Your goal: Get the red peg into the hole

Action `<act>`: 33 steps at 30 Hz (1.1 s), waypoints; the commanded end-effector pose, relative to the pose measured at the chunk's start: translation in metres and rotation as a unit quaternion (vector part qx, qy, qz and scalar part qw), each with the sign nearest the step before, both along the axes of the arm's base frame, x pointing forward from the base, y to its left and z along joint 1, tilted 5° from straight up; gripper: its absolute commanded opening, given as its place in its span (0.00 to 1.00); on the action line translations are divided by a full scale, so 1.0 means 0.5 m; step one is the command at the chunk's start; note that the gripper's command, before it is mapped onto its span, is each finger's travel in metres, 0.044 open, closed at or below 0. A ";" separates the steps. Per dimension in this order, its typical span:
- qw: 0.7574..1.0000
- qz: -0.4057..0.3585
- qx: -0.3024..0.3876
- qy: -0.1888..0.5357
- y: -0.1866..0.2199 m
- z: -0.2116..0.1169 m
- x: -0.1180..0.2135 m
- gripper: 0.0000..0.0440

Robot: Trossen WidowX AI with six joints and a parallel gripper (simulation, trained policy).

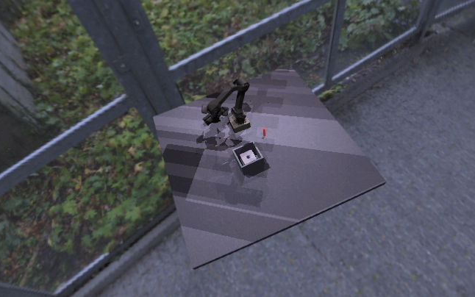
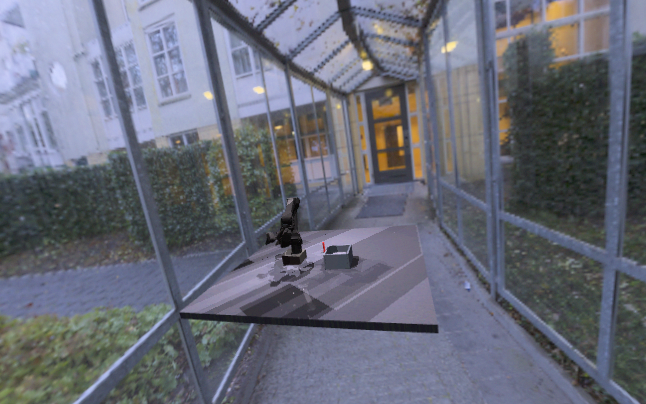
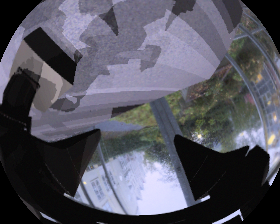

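Observation:
The red peg (image 1: 264, 131) (image 2: 323, 246) stands upright on the table, beside the box. The open grey box (image 1: 253, 170) (image 2: 338, 260) sits in front of the arm's base. In the top view the white plate (image 1: 244, 159) lies at its bottom, with a dark hole (image 1: 248, 156) near its middle and no peg in it. My gripper (image 1: 213, 117) (image 2: 269, 239) (image 3: 138, 136) is open and empty. It is raised on the side of the arm's base away from the peg, well apart from peg and box. Neither peg nor box shows in the wrist view.
The arm's base (image 1: 239, 124) (image 2: 294, 257) (image 3: 52, 80) stands on the table (image 1: 305, 177) (image 2: 390, 296) (image 3: 141, 45) close to the gripper. Patchy shadows fall over the table top. The table's edge (image 1: 254, 242) (image 2: 310, 323) lies beyond the box.

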State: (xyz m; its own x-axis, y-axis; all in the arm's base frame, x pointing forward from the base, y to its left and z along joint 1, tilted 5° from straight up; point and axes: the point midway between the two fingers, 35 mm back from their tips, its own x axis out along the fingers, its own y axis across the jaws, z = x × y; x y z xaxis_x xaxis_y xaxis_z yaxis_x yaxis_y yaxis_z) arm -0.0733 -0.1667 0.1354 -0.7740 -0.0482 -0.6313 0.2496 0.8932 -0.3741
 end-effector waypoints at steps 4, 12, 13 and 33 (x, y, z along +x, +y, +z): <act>0.994 0.031 -0.087 -0.050 -0.040 0.029 0.084 1.00; 0.971 0.065 -0.178 -0.144 -0.055 0.066 0.214 1.00; 0.967 0.068 -0.187 -0.157 -0.053 0.071 0.231 1.00; 0.878 0.055 -0.217 -0.424 0.138 0.116 0.493 1.00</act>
State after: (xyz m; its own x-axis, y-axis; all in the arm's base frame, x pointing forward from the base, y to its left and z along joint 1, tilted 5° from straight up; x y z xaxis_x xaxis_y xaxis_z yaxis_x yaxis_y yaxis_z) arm 0.1659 -0.1120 0.1924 -0.0516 -0.4912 -0.8695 0.5039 0.7389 -0.4474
